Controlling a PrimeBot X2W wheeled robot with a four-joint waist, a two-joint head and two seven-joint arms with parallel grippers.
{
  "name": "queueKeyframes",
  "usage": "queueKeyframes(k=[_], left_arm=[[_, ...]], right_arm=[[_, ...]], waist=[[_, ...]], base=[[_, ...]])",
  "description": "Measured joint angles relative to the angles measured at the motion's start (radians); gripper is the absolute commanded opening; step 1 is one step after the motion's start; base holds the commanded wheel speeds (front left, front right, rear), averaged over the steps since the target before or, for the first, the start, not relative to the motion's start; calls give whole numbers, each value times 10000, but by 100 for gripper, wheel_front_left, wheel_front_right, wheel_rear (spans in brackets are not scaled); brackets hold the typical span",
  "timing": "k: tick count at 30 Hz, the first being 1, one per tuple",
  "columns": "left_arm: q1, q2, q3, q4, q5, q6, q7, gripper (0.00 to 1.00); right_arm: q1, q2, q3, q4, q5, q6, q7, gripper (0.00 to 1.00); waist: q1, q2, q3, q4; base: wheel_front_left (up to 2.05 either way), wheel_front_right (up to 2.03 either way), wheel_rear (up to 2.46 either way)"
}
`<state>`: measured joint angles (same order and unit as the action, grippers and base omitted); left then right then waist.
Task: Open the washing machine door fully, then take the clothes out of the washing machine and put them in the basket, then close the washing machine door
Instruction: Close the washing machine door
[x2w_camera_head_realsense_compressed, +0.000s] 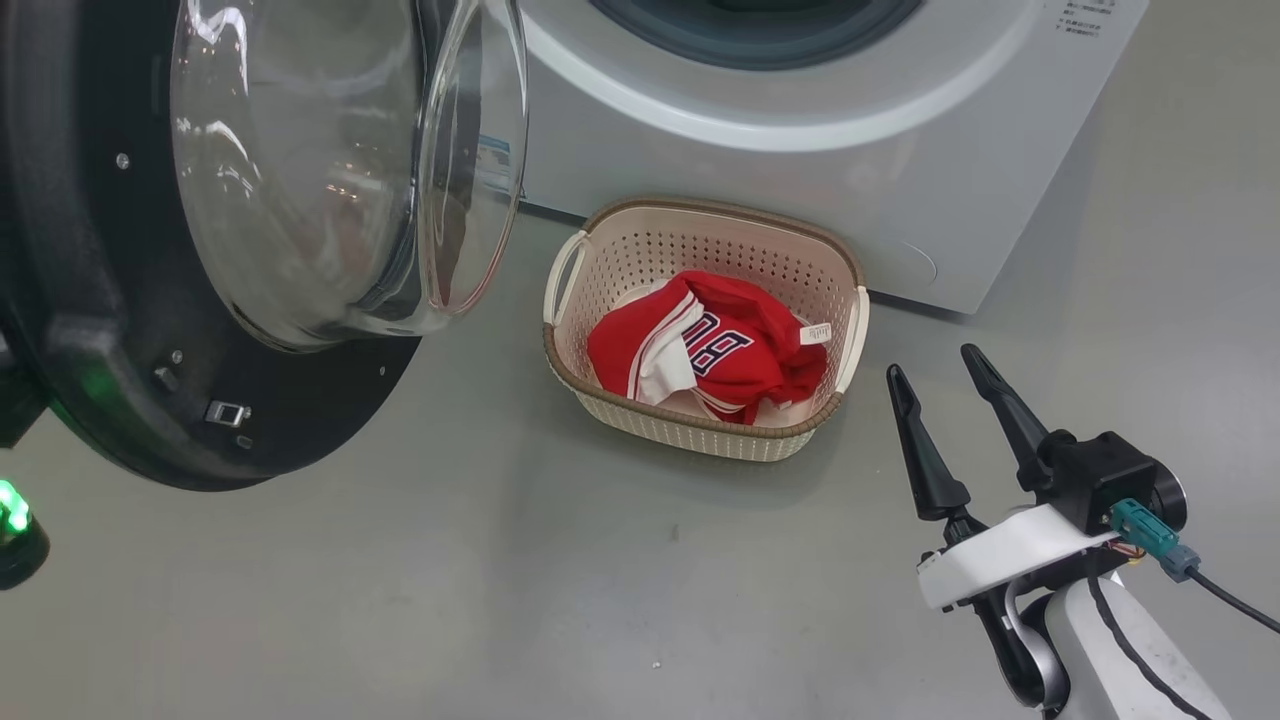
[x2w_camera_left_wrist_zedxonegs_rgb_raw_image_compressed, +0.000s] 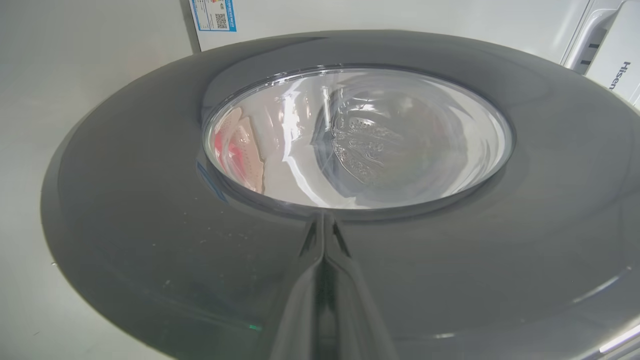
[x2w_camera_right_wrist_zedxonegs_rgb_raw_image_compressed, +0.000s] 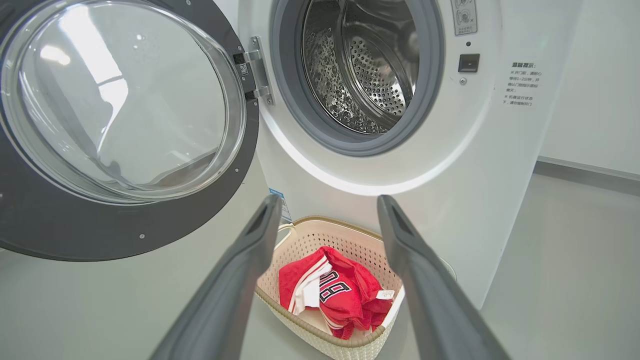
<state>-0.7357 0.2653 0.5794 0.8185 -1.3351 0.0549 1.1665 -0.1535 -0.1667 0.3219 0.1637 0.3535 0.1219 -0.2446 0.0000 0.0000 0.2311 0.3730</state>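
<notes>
Pale forearm (x2w_camera_head_realsense_compressed: 1090, 670) with a thin black line along it, white bracket (x2w_camera_head_realsense_compressed: 1000, 560), black wrist block (x2w_camera_head_realsense_compressed: 1095, 480), teal connector (x2w_camera_head_realsense_compressed: 1140, 528) on a thin black cable (x2w_camera_head_realsense_compressed: 1235, 600), right gripper (x2w_camera_head_realsense_compressed: 931, 360) with long tapered matte-black fingers (x2w_camera_head_realsense_compressed: 925, 450), left gripper (x2w_camera_left_wrist_zedxonegs_rgb_raw_image_compressed: 324, 220) smooth dark grey

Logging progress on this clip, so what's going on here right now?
The clothes lie in the basket on the floor in front of the washing machine, whose drum looks empty. The washing machine door stands open, not yet closed. The left end effector is shut with its tips at the door's glossy outer face, seemingly placed to push it, though contact is hard to confirm. The right end effector is open and holds nothing, beside the basket.
</notes>
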Motion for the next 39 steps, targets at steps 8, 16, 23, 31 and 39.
queueKeyframes(k=[8, 16, 23, 31, 39], left_arm=[[402, -284, -71, -663, -27, -71, 441, 0], [720, -345, 182, -1438, -31, -88, 138, 0], [1293, -151, 334, -2491, 686, -1034, -1277, 0], [2420, 184, -44, -3948, 2389, -1850, -3342, 0], [3846, 846, -1887, -6500, 4713, -1845, -5850, 0]], right_arm=[[54, 81, 46, 52, 63, 0, 0, 100], [171, 117, 84, 73, 63, 0, 0, 100], [194, 123, 82, 79, 63, 0, -8, 100], [200, 125, 40, 79, 65, 0, -29, 100], [213, 117, 12, 79, 65, 0, -29, 100]], waist=[[0, 0, -185, 33], [0, 0, -314, 44], [0, 0, -345, 40], [0, 0, -357, 87], [0, 0, -365, 176]], base=[[0, 0, 0], [0, 0, 0], [0, 0, 0], [0, 0, 0], [0, 0, 0]])
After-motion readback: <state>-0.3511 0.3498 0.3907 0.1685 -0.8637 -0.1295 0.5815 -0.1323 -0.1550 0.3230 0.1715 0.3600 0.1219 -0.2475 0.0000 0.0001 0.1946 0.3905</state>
